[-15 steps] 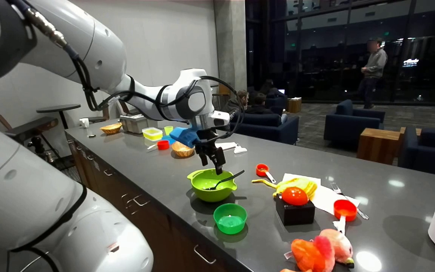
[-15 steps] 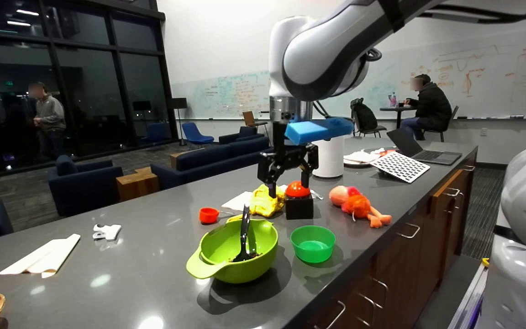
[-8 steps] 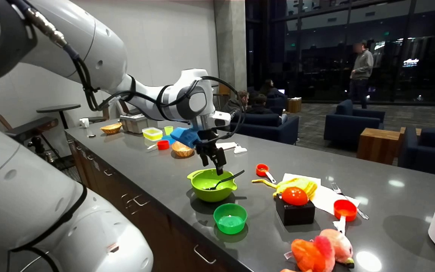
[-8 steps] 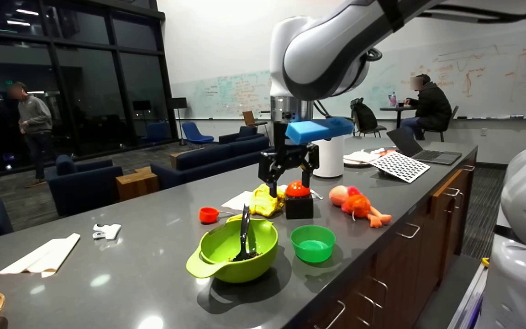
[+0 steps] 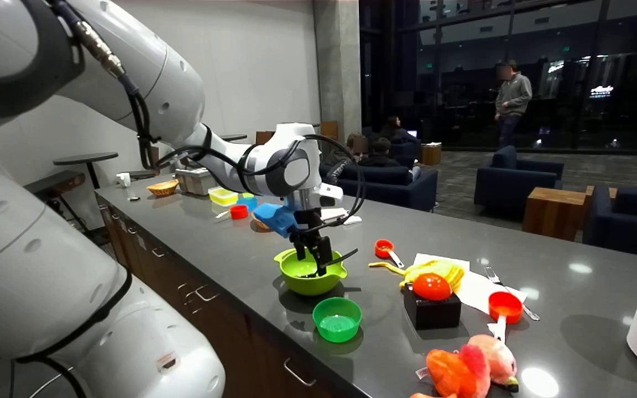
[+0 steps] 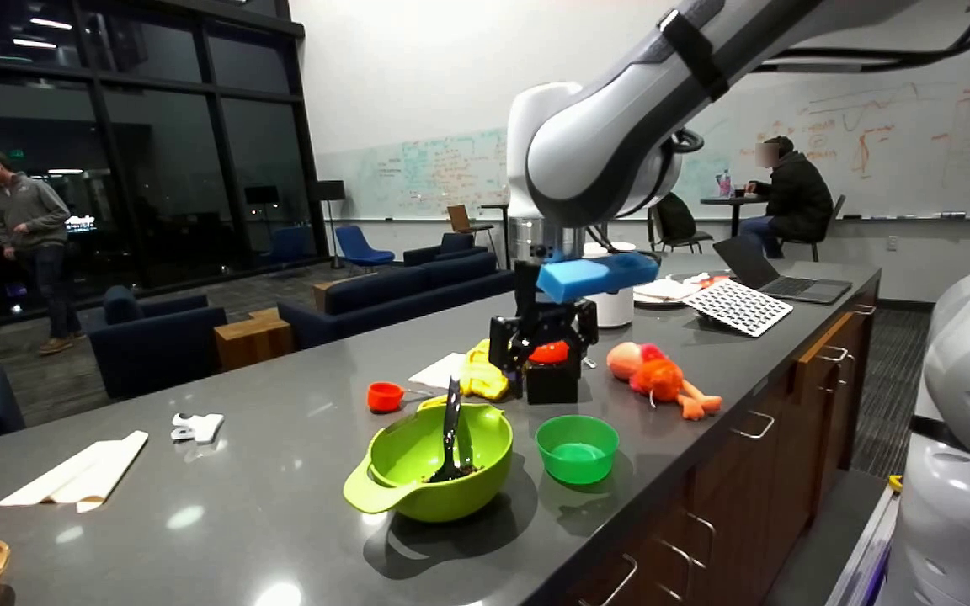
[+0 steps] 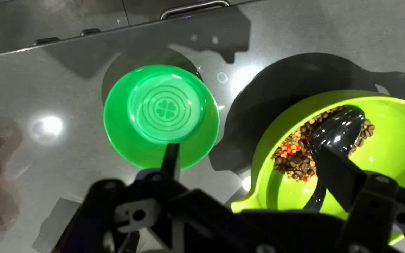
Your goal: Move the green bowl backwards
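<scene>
The small green bowl (image 5: 337,326) stands upright near the counter's drawer-side edge; it also shows in an exterior view (image 6: 578,459) and in the wrist view (image 7: 160,105), with nothing seen inside it. My gripper (image 5: 311,262) is open with nothing between its fingers, in the air above the bowls, pointing down. In the wrist view one fingertip (image 7: 171,158) overlaps the green bowl's rim and the other finger (image 7: 339,175) overlaps the larger lime bowl. I see no contact with the green bowl. A blue block (image 6: 594,276) sits on the wrist.
The lime bowl (image 6: 460,497) stands beside the green bowl, with beans and a black spoon (image 6: 450,421) whose handle sticks up over the rim. A black box with a red dome (image 5: 434,309), a yellow cloth (image 5: 445,271) and an orange plush toy (image 5: 457,373) lie nearby.
My gripper stays almost still at first, then comes down closer to the counter, still open. The bowls have not moved. A person in the background walks.
</scene>
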### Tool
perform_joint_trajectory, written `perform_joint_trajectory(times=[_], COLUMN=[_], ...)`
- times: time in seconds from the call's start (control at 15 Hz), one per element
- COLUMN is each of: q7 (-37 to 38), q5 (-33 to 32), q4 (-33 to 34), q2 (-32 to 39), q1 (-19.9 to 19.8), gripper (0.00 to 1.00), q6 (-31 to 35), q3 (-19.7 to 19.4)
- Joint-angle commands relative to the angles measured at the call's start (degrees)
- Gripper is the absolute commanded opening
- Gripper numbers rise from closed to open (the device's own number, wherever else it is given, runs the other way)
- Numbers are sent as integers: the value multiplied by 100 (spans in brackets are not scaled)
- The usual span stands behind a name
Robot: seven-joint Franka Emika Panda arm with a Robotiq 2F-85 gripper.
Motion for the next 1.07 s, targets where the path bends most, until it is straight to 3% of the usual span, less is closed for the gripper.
perform_joint_trajectory(times=[0.0, 0.27, 0.47, 0.73, 1.0], q7=[-441, -1225, -2222, -3371, -4065], q5=[231, 407, 725, 1103, 983], q4=[-409, -714, -842, -727, -684], q2=[163, 507, 818, 1191, 1305], q1=[191, 429, 745, 991, 935], gripper=[100, 100, 100, 100, 100], q6=[683, 1485, 1991, 2147, 1972], q3=[-193, -407, -685, -972, -1048])
